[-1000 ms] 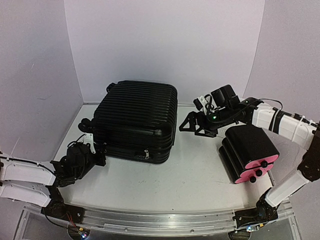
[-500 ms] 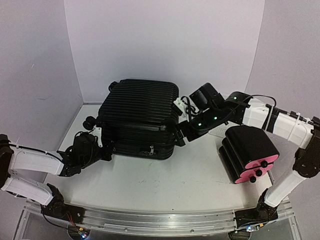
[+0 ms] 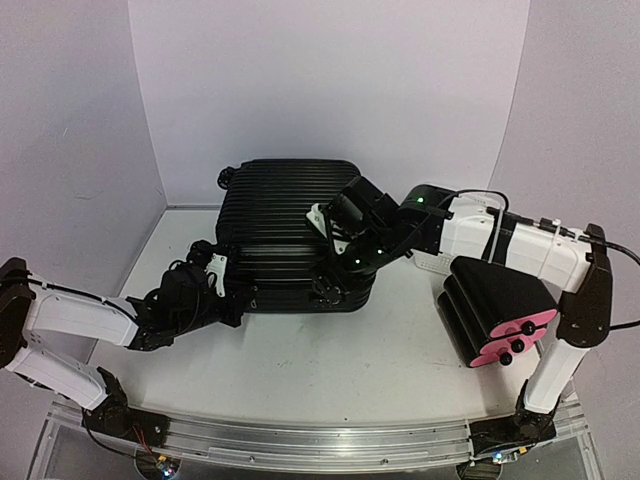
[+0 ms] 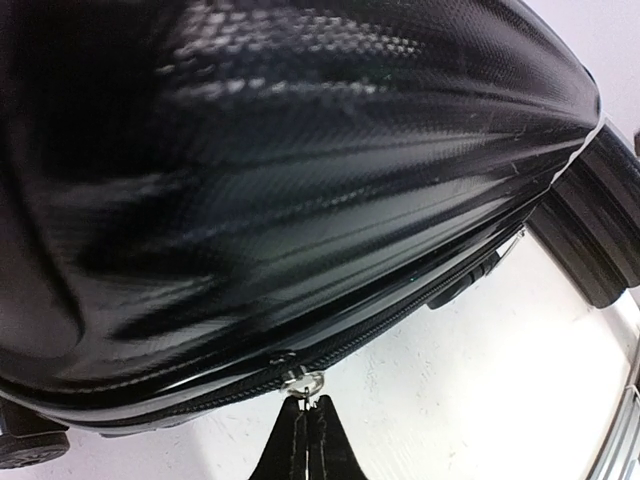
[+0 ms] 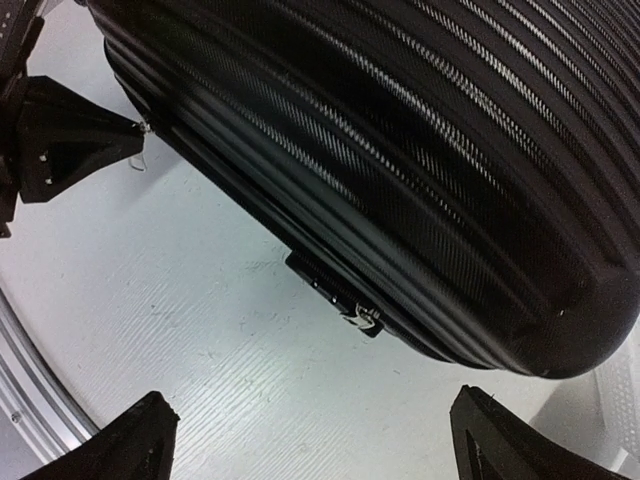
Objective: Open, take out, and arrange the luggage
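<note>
The luggage (image 3: 285, 215), a large ribbed black hard-shell suitcase, lies flat at the back middle of the table. My left gripper (image 3: 230, 292) is at its front left side. In the left wrist view the gripper (image 4: 305, 408) is shut on the metal zipper pull (image 4: 305, 382) on the zipper line under the shell (image 4: 300, 180). My right gripper (image 3: 335, 285) reaches over the front right corner and is open and empty (image 5: 320, 440), above the table beside the shell (image 5: 420, 150). The suitcase lock (image 5: 335, 295) lies ahead of it.
A black box with pink drawer fronts (image 3: 500, 305) lies at the right. A white mesh basket (image 3: 432, 262) shows partly behind my right arm. Purple walls close in the back and sides. The left gripper also shows in the right wrist view (image 5: 70, 140).
My right arm has swung left from beside the black box to the suitcase's front right corner. My left gripper has moved right along the suitcase's front. The suitcase has turned slightly.
</note>
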Controlling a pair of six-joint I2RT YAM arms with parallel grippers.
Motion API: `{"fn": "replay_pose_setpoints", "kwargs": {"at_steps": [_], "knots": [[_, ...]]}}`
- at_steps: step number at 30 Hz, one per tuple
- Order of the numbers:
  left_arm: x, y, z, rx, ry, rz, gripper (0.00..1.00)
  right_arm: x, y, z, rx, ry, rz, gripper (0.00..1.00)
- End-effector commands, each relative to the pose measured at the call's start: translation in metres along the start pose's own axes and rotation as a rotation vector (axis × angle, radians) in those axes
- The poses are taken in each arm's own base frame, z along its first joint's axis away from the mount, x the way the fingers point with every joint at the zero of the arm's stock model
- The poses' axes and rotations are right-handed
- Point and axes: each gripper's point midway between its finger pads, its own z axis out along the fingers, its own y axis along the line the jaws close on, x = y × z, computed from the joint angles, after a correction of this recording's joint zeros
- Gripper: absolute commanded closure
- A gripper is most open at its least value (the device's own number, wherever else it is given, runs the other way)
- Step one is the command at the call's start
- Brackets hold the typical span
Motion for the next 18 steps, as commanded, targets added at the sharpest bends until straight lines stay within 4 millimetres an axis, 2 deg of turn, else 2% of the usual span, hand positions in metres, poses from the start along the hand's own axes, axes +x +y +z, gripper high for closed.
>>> {"fn": "replay_pose_setpoints", "kwargs": {"at_steps": [1,7,9,11,12,14,15,18], "knots": [[-0.017,0.000,-0.014,-0.004,-0.097,-0.015,0.95,-0.047,-0.004,-0.008,0.055,-0.124,-0.053,0.02],[-0.010,0.007,-0.023,-0.018,-0.102,-0.014,0.78,-0.076,-0.008,0.008,0.122,-0.160,-0.080,0.02],[-0.011,0.008,-0.024,-0.023,-0.105,-0.010,0.63,-0.082,-0.005,0.014,0.119,-0.165,-0.078,0.02],[-0.011,0.007,-0.023,-0.016,-0.109,0.002,0.52,-0.085,-0.003,0.021,0.116,-0.161,-0.077,0.02],[-0.012,0.005,-0.023,-0.010,-0.117,0.016,0.39,-0.086,-0.003,0.024,0.117,-0.160,-0.075,0.02],[-0.015,0.001,-0.022,0.005,-0.156,0.052,0.21,-0.089,-0.003,0.028,0.105,-0.160,-0.054,0.02],[-0.017,0.001,-0.021,0.008,-0.180,0.068,0.18,-0.089,-0.002,0.030,0.089,-0.157,-0.039,0.02],[-0.023,0.004,-0.017,-0.010,-0.236,0.095,0.19,-0.088,0.002,0.033,0.048,-0.148,-0.009,0.02]]}}
